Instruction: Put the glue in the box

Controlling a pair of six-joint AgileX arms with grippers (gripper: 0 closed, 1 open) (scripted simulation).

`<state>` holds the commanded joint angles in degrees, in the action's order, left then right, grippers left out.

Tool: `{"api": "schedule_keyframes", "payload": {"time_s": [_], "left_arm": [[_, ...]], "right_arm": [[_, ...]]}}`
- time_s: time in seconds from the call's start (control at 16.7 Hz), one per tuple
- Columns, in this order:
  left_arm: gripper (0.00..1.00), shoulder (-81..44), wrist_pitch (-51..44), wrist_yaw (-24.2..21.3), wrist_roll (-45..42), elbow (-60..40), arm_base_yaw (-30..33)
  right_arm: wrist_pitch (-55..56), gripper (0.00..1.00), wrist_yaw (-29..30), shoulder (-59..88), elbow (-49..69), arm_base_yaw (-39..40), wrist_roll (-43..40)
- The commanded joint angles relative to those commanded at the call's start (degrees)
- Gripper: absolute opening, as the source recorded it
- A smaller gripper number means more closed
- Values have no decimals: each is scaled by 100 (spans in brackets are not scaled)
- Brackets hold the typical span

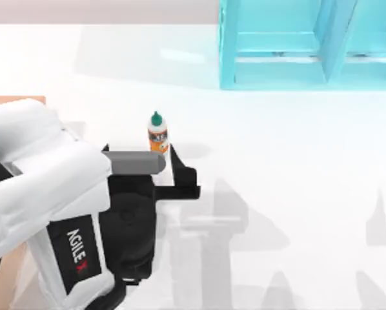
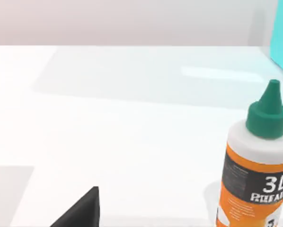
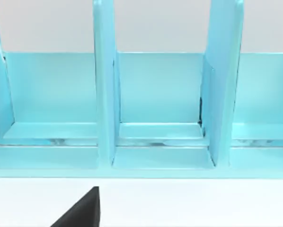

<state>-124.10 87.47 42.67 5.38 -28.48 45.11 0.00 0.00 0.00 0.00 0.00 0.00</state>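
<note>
Orange glue (image 1: pixel 157 134) stands on the table, outside the box (image 1: pixel 15 101); jaws' state unclear.

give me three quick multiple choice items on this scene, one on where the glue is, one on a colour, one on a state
1. Where does the glue stand?
A. on the white table just beyond the left claw
B. inside the shelf
C. lying in the box

2. What colour is the glue's cap?
A. red
B. dark green
C. white

3. What state is the glue in?
A. tipped on its side
B. lifted in a claw
C. upright and free on the table

Answers:
1 A: the glue stands on the table by the left claw, away from the shelf.
2 B: the left wrist view shows the green cap.
3 C: it stands cap up with nothing gripping it.
</note>
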Motion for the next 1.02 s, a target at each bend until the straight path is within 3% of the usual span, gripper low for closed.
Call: {"api": "schedule_keyframes", "payload": {"time_s": [0.3,0.6,0.78,1.02], "left_arm": [[100,-1169,886,383,103,-311,442],[100,-1236,939,404,110,-331,468],[100,-1247,866,329,97,-405,382],[100,-1436,420,-108,19,-1110,-47]], "right_arm": [[0,100,0,0,0,0,0],[0,100,0,0,0,0,0],[0,100,0,0,0,0,0],[0,100,0,0,0,0,0]]}}
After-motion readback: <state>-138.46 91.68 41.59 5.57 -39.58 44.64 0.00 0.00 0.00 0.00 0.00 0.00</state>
